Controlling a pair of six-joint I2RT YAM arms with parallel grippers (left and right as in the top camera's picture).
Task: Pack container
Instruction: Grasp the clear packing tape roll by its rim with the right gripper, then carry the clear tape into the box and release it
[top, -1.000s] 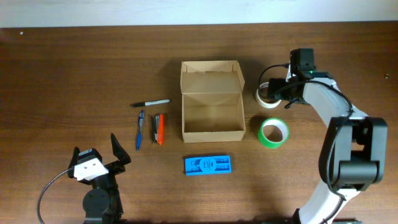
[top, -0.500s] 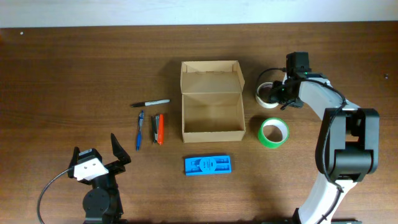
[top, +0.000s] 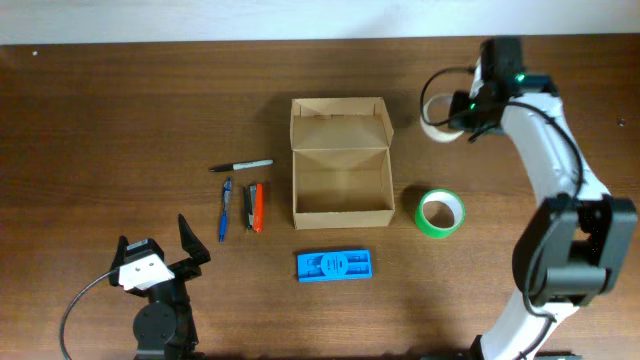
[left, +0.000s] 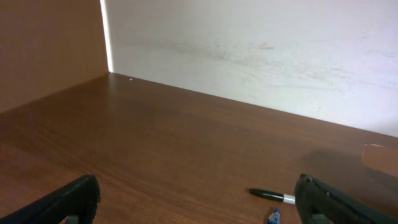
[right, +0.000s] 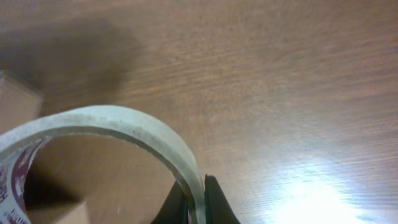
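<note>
Cardboard container (top: 340, 190) sat lid-up at table (top: 120, 110) centre. Right jaws, clamped on the white tape roll (right: 112, 118), were just right of its far corner; left jaws spread wide, empty, near-left.

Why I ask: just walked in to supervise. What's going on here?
The right gripper is shut on a white tape roll, holding it right of the open, empty container. The left gripper rests open near the table front. A green tape roll, blue case and pens lie on the table, not yet packed.
</note>
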